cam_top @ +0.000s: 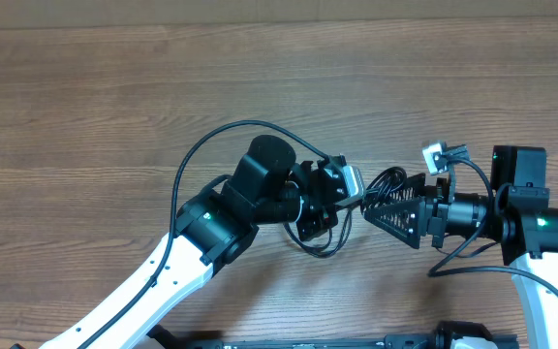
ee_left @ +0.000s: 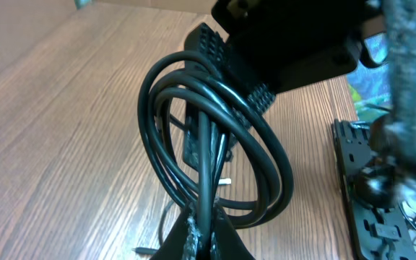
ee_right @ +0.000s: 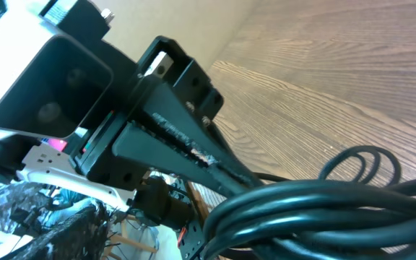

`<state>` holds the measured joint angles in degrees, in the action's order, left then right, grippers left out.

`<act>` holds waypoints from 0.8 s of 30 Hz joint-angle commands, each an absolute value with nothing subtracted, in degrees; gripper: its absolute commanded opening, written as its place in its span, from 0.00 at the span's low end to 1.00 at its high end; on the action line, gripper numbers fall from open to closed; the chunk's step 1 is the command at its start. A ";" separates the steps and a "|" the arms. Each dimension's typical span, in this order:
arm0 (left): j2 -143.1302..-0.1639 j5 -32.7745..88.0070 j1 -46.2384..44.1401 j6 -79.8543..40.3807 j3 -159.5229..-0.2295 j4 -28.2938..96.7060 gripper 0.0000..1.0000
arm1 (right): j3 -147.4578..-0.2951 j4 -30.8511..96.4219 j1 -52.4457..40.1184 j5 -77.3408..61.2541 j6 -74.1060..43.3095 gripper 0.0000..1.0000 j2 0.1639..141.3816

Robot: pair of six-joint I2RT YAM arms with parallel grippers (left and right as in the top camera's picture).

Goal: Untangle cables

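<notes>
1. Overhead: the left gripper [cam_top: 349,194] and the right gripper [cam_top: 387,208] meet tip to tip. The cables [cam_top: 387,179] bunch between them, and one loop trails back beside the left gripper's body. Bare wooden table [cam_top: 114,97] lies open all round, its far edge well apart.
2. Left wrist: its fingers press together on the cables, whose coil stands just ahead of the tips.
3. Right wrist: the cables cross close below. Its jaws stand spread apart.
</notes>
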<state>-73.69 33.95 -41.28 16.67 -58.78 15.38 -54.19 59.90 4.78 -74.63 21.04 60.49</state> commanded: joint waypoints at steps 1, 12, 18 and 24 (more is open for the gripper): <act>-74.04 35.35 -41.69 16.03 -59.94 13.96 0.04 | -54.35 60.10 4.43 -77.67 23.07 0.80 59.86; -76.07 32.34 -41.74 8.49 -59.94 11.51 0.04 | -54.35 58.13 0.03 -81.17 26.06 0.67 59.86; -76.12 32.05 -41.74 8.47 -59.94 11.64 0.04 | -54.35 57.49 -0.38 -81.19 26.04 0.36 59.86; -76.25 22.50 -41.71 1.13 -59.92 12.03 0.04 | -54.35 57.25 -0.38 -82.67 26.09 0.31 59.86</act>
